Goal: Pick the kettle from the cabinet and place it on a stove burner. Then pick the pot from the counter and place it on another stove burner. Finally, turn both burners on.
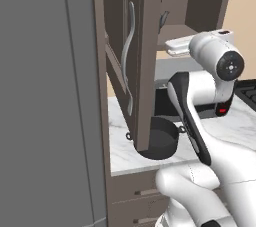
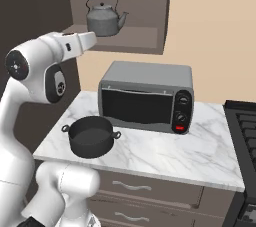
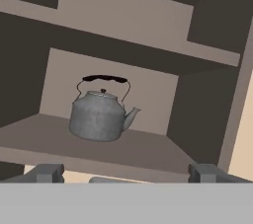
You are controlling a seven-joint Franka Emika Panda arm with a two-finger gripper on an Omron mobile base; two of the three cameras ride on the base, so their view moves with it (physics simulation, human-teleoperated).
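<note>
facing the kettle (image 3: 100, 114) on the cabinet (image 3: 123, 154) shelf, claw (image 3: 126, 172) spread wide, apart from it

Flat, even rendered light, no glare; soft shade inside the cabinet (image 3: 123, 30) above the kettle (image 3: 99, 114); edges slightly coarse, undistorted.

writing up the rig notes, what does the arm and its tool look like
The arm has glossy white rounded shells with dark grey joints and round dark end caps. A black band runs along one link. The tool ends in two small blocky grey fingertips.
</note>
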